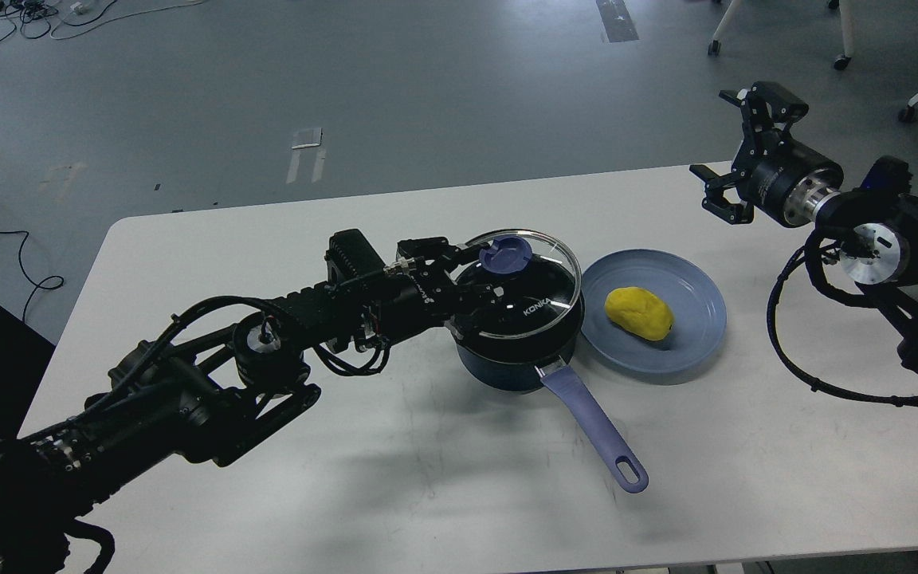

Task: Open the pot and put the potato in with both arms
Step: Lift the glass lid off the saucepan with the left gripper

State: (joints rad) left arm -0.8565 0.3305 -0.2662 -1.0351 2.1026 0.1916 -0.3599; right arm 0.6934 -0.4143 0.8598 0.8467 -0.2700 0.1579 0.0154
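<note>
Head view shows the pot [516, 351] standing mid-desk [395, 470] with its glass lid [524, 293] tilted, the far-left edge raised and the near-right edge apparently lifted off the rim too. The left claw [471, 281] is at the lid's left side, one finger above near the blue knob [505, 257] and another above the glass at the knob's near side; it appears clamped on the knob, though the dark fingers merge with the pot's interior and the grip cannot be confirmed. The right claw [734, 155] hangs above the desk's far right corner, fingers apart, holding nothing, well apart from the potato [639, 313]. The potato lies on the light-blue plate [698, 351] just beside the pot on its right. Risks noted: the lid may slip or swing and drop onto the pot or plate. Letting the lid drag the rim could shift or tip the small pot, whose long handle [590, 426] points toward the near edge. The potato's rounded, lumpy shape may roll on the plate under an off-centre pinch. If the lid is not carried clear, the right arm's path to the pot mouth crosses the left arm.
</note>
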